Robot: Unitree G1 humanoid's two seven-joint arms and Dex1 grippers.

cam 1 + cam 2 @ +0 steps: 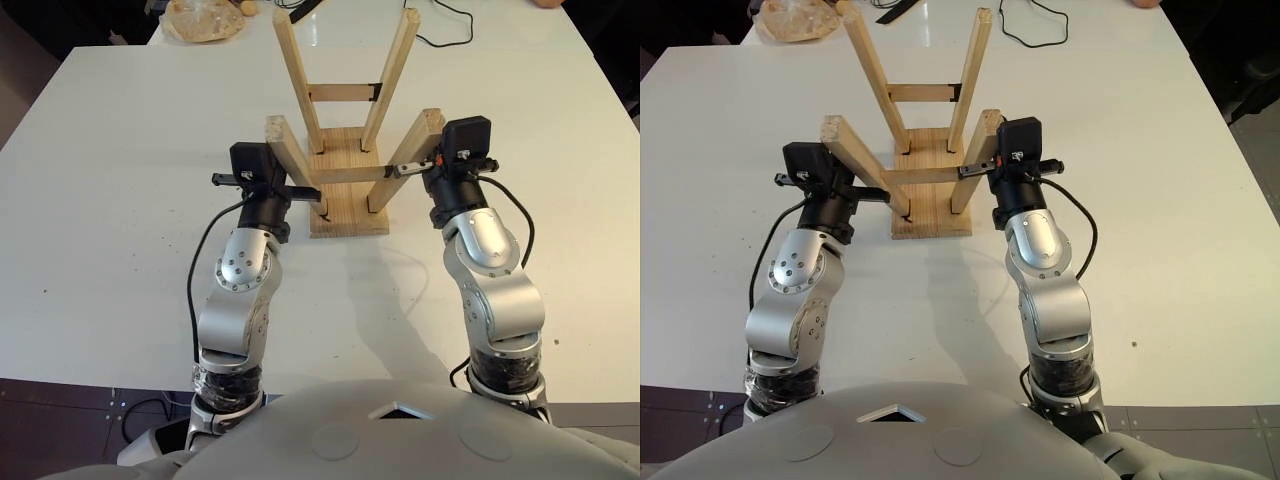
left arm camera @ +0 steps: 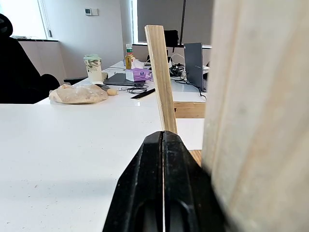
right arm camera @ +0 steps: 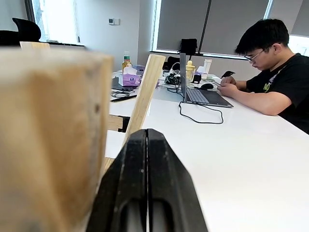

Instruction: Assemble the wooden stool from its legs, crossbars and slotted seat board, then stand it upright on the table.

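The stool [image 1: 345,175] sits upside down mid-table [image 1: 120,200], seat [image 1: 350,218] flat. The left hand [image 1: 302,191] is pinched closed, empty, beside the near-left leg [image 1: 290,150]. The right hand [image 1: 403,170] is likewise closed beside the near-right leg [image 1: 414,148].

legible text: none | tissue box [image 2: 138,74]: print too small to make out | bottle [image 2: 129,55]: label blurred | lidded cup [image 2: 93,67]: pattern only, no characters resolvable | wall control panel [image 2: 90,11]: display unreadable
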